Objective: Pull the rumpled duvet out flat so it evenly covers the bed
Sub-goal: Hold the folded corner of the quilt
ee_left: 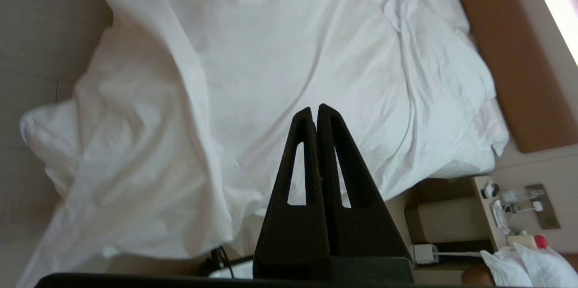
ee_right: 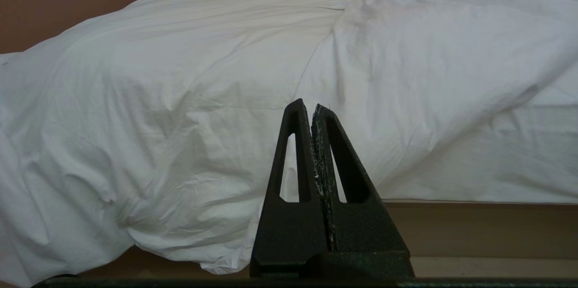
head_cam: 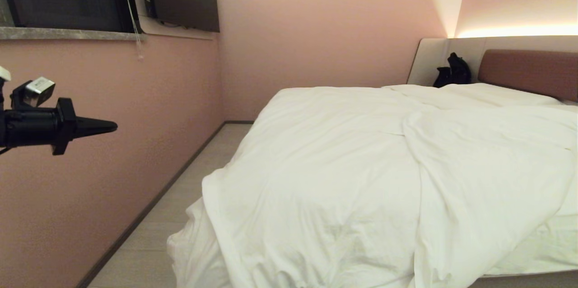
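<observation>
The white duvet (head_cam: 343, 166) lies rumpled over the bed (head_cam: 528, 281), with a long fold down its middle and a bunch hanging off the near left corner. The reddish-brown headboard (head_cam: 528, 70) stands at the far right. My left gripper (head_cam: 115, 126) is raised at the left edge of the head view, shut and holding nothing, well clear of the duvet. In its wrist view the left gripper (ee_left: 314, 108) looks down on the duvet (ee_left: 271, 53) from above. My right gripper (ee_right: 309, 106) is shut and empty, low beside the bed, facing the duvet (ee_right: 180, 98).
A pink wall (head_cam: 113, 197) runs close along the bed's left side, leaving a narrow strip of floor (head_cam: 180, 197). A black bag (head_cam: 453, 71) sits by the headboard. A bedside stand (ee_left: 451, 220) with small items and cables is beside the bed.
</observation>
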{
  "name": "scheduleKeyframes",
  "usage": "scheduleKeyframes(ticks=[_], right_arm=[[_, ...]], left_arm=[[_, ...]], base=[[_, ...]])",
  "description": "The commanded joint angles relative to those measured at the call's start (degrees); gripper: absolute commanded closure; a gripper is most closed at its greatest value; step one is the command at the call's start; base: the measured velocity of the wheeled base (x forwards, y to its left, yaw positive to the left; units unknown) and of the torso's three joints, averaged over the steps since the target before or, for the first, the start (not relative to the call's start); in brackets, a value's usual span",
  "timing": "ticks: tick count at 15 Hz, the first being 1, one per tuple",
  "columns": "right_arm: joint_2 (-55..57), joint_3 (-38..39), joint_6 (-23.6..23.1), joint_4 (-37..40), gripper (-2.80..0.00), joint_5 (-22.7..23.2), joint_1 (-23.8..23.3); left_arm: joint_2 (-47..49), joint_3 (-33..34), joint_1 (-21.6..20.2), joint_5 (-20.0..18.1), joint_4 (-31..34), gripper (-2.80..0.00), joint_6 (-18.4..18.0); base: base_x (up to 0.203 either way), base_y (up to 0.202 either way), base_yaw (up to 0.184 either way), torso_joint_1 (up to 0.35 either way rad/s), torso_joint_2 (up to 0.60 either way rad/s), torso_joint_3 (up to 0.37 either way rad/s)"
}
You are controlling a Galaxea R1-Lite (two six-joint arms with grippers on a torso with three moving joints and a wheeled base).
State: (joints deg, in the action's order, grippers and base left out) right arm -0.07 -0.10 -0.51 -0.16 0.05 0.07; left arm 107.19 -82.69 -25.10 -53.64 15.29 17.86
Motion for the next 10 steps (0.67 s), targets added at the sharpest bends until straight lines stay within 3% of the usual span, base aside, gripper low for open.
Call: scheduleKeyframes(ticks=[1, 7, 10], right_arm=[[0.1, 0.0, 0.0, 0.0, 0.0, 0.0, 0.0], [0.1, 0.0, 0.0, 0.0, 0.0, 0.0, 0.0], [0.1, 0.0, 0.0, 0.0, 0.0, 0.0, 0.0]], left_arm=[[-10.9, 6.3, 2.5, 3.3, -0.2, 0.0, 0.6], [-38.4, 20.8, 17.8, 22.1, -0.2, 0.0, 3.0], [-49.8, 25.9, 24.7, 33.6, 0.1, 0.0, 3.3]], base=[[0.0, 0.0, 0.0, 0.0, 0.0, 0.0], [0.0, 0.0, 0.0, 0.0, 0.0, 0.0], [0.0, 0.0, 0.0, 0.0, 0.0, 0.0]])
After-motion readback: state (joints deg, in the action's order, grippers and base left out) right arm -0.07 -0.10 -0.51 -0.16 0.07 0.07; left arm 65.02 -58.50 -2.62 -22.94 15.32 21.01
